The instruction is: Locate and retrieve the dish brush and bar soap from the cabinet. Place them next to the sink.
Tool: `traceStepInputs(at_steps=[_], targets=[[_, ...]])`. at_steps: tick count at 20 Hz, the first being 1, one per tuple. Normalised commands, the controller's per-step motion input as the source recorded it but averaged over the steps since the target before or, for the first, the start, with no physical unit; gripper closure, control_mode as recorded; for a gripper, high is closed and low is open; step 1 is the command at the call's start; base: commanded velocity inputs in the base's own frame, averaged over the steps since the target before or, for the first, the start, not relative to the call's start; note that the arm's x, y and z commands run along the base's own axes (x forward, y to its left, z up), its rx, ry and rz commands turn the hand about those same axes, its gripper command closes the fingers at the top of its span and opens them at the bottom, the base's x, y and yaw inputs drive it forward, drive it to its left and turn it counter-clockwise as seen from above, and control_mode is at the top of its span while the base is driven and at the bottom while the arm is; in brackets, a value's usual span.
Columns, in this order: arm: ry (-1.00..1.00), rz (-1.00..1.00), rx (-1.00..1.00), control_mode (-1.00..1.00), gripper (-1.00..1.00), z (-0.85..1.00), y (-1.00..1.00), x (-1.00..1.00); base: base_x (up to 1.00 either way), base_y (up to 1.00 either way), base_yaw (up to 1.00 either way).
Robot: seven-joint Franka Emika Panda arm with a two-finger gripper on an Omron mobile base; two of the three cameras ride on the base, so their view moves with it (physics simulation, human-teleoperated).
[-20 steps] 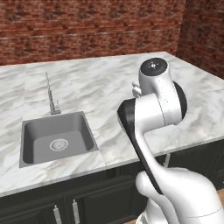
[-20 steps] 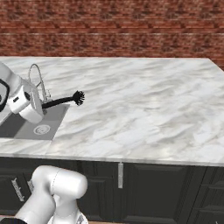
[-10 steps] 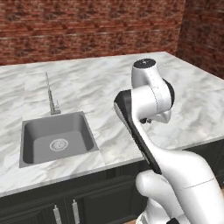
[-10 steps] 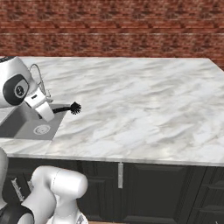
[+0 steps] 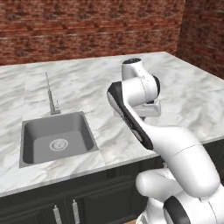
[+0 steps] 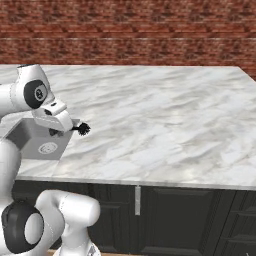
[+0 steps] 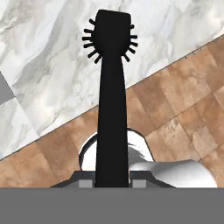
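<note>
We carry the dish brush (image 7: 112, 87), clenched in the gripper (image 6: 61, 131), above the counter (image 6: 165, 125) beside the sink (image 5: 57, 139) (not yet put down), and the soap is left.

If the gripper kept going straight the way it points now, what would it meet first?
Probably the marble counter. The gripper is shut on the dish brush, whose bristle head sticks out sideways, so it does not lead. Depth is unclear.
</note>
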Motion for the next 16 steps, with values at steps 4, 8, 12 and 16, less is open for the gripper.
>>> traceStepInputs(at_steps=[4,8,12,16], targets=[[-0.09,0.15,0.02,-1.0,1.0,-0.25,-0.1,0.56,0.0,0.0,0.0],[-0.12,0.18,0.06,-1.0,1.0,-0.25,0.0,0.65,0.0,0.0,0.0],[-0.03,0.19,0.07,-1.0,1.0,-0.26,0.13,0.83,0.0,0.0,0.0],[0.05,0.21,0.08,-1.0,1.0,-0.22,0.23,0.91,0.0,0.0,0.0]])
